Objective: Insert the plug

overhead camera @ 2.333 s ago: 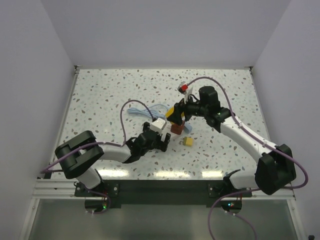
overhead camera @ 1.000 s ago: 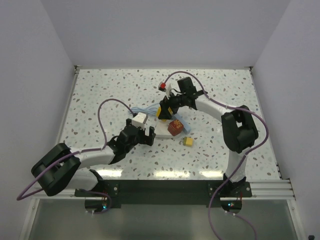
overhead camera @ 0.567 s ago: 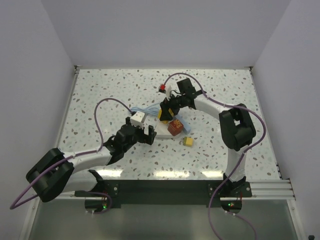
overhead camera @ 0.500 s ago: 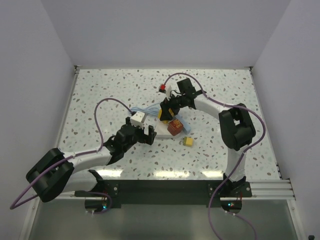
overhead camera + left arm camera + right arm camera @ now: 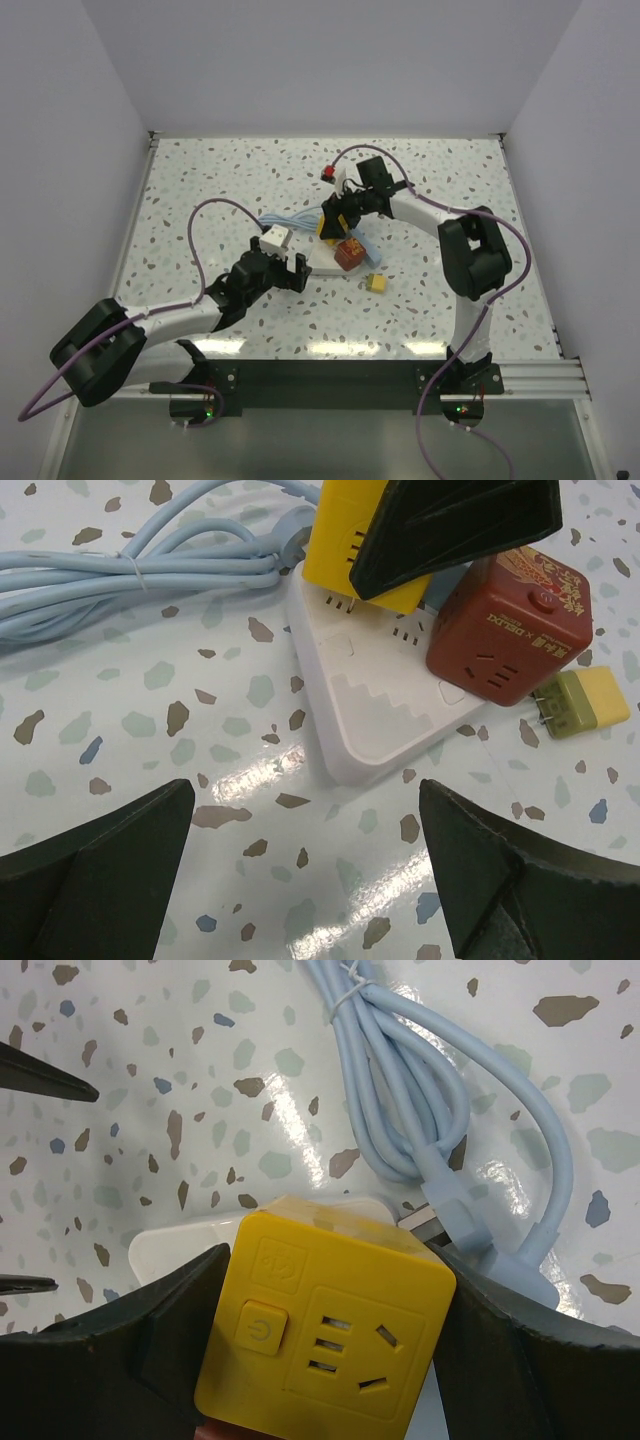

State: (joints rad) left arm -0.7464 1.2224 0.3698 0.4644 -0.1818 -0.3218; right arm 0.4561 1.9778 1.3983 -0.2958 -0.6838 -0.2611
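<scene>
Left gripper (image 5: 305,790): spread wide, holding nothing, low over the speckled tabletop (image 5: 200,190) just short of the strip.
Light blue bundled cord (image 5: 150,570): lay on the tabletop, running to the strip's far end.
White plastic power strip (image 5: 370,720): lay flat, mid-tabletop.
Yellow cube-shaped plug adapter (image 5: 330,1330): stood upright on the strip's far end; full seating unclear.
Right gripper (image 5: 325,1300): clamped on the yellow adapter's two sides.
Red-brown cube adapter (image 5: 510,630): stood on the strip's right part.
Small yellow plug (image 5: 585,702): lay on the tabletop, just right of the strip.

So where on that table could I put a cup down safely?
Bare: the far left corner beyond the blue cable, and the far right corner beyond the right arm. Crowded: the middle, around power strip, yellow cube and red cube.
</scene>
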